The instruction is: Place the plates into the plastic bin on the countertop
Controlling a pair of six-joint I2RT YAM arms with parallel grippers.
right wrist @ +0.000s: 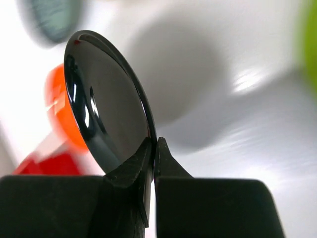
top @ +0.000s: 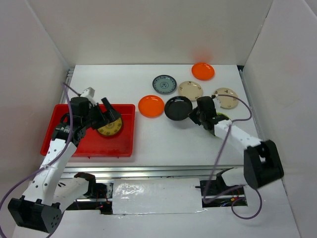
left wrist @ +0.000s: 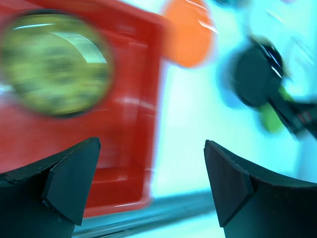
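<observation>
STEP: transfer | right hand (right wrist: 152, 148) — clamped on rim of glossy black plate (right wrist: 104, 99) | left hand (left wrist: 151, 146) — spread wide, empty | NEXT: carry left over red bin (top: 89, 148), release.

red bin (top: 74, 148), black-gold patterned plate (top: 110, 129), glossy black plate (top: 177, 107), orange plate (top: 151, 105)

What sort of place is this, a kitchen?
Probably a robot test booth, not a kitchen: plain white panels wall in a white table, a left arm and right arm are bolted at its edge, and cables trail loose.
</observation>
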